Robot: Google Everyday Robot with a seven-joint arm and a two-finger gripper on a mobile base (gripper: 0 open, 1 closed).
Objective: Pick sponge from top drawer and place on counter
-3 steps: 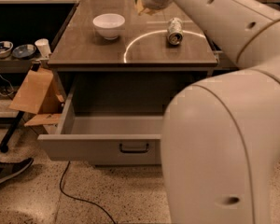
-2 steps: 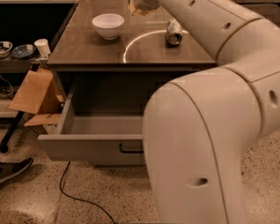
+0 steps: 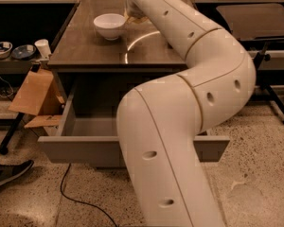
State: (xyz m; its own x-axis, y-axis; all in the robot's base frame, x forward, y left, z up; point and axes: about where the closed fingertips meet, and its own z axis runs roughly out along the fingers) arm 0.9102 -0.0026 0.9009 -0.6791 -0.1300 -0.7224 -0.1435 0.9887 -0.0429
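Note:
My gripper (image 3: 131, 16) is low over the far part of the counter (image 3: 85, 48), just right of the white bowl (image 3: 110, 24). It is largely hidden behind my own arm (image 3: 189, 103). A pale yellow bit of the sponge (image 3: 128, 18) shows at its tip, so it is shut on the sponge. The top drawer (image 3: 80, 150) stands pulled open below the counter. The visible part of its inside is bare, and the arm hides its handle. The white arc (image 3: 135, 40) on the counter shows partly. The drink can is hidden.
Cardboard pieces (image 3: 35, 92) lean left of the drawer. A low shelf at the left holds small bowls (image 3: 12, 50) and a white cup (image 3: 42, 47). A shoe (image 3: 7, 172) and a black cable (image 3: 80, 200) lie on the floor. A dark table (image 3: 255, 18) stands at the right.
The gripper has carried the sponge leftward and lower, toward the bowl. The arm has swung across the view and now covers the can and the drawer's middle.

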